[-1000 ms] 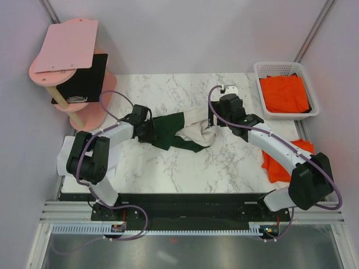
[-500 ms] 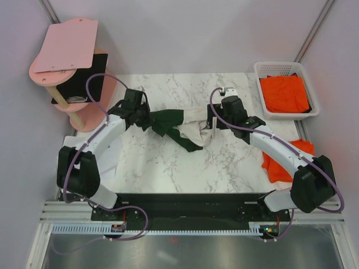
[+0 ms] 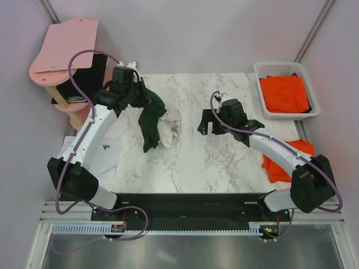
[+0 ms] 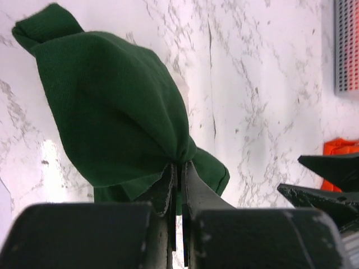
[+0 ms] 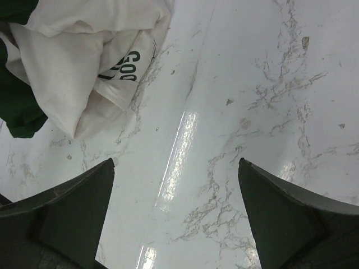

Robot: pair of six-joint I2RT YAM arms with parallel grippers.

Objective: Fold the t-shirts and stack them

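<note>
The cream-white t-shirt with dark green sleeves [image 3: 154, 117] hangs bunched from my left gripper [image 3: 141, 96] at the back left of the table, its lower part resting on the marble. In the left wrist view the jaws are shut on a green fold of the shirt [image 4: 112, 106]. My right gripper [image 3: 204, 124] is open and empty above bare marble, right of the shirt; its view shows the shirt's white body with green print [image 5: 90, 61] at upper left. One orange t-shirt [image 3: 285, 93] lies in the basket, another [image 3: 286, 159] lies at the right edge under my right arm.
A white plastic basket [image 3: 305, 84] stands at the back right. A pink stand with a black board [image 3: 70, 67] is at the back left. White paper sheets [image 3: 104, 159] lie at the left edge. The marble tabletop [image 3: 213, 162] spans the middle.
My left gripper has lifted and pulled the green-sleeved shirt back. My right gripper has stayed open and drawn slightly away; the shirt now hangs bunched instead of stretched.
</note>
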